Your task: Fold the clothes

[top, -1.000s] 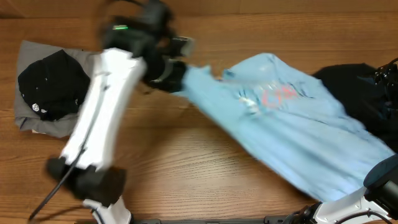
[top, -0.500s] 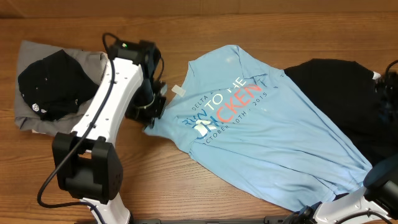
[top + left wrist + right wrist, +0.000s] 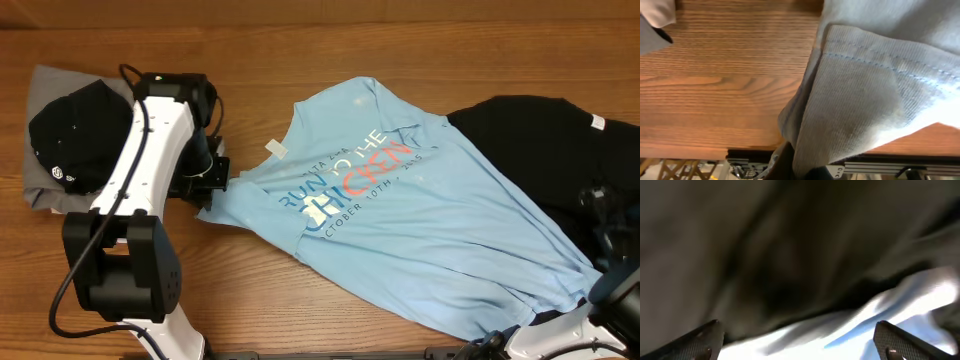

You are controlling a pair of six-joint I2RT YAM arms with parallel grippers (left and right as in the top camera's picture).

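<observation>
From my seat I see the light-blue T-shirt (image 3: 430,230) spread print-up across the middle of the table (image 3: 300,40), running from the centre down towards 4 o'clock. Its blue and red lettering reads partly folded over itself. A small white tag (image 3: 275,149) sticks out at the shirt's upper edge, towards 11 o'clock of the print.

The left gripper (image 3: 215,188) sits at the shirt's 9 o'clock tip, jaws pinched tight on that corner of cloth. On the left wrist camera the stitched hem of the shirt (image 3: 865,110) bunches down into the jaws at the bottom of the frame, with bare wood beside it. The white left arm (image 3: 140,170) reaches up from 7 o'clock to get there.

At 2 o'clock a black garment (image 3: 540,140) lies with its left edge tucked under the shirt. At 9 to 10 o'clock a grey garment (image 3: 50,95) lies flat, with a black cap (image 3: 85,135) on top (at least it looks like a cap, with a small white logo).

The right gripper (image 3: 797,332) stands wide, its two fingertips (image 3: 705,340) far apart at the lower corners of its own blurred view, and nothing between them. Beyond them I make out dark cloth and a streak of light blue.
</observation>
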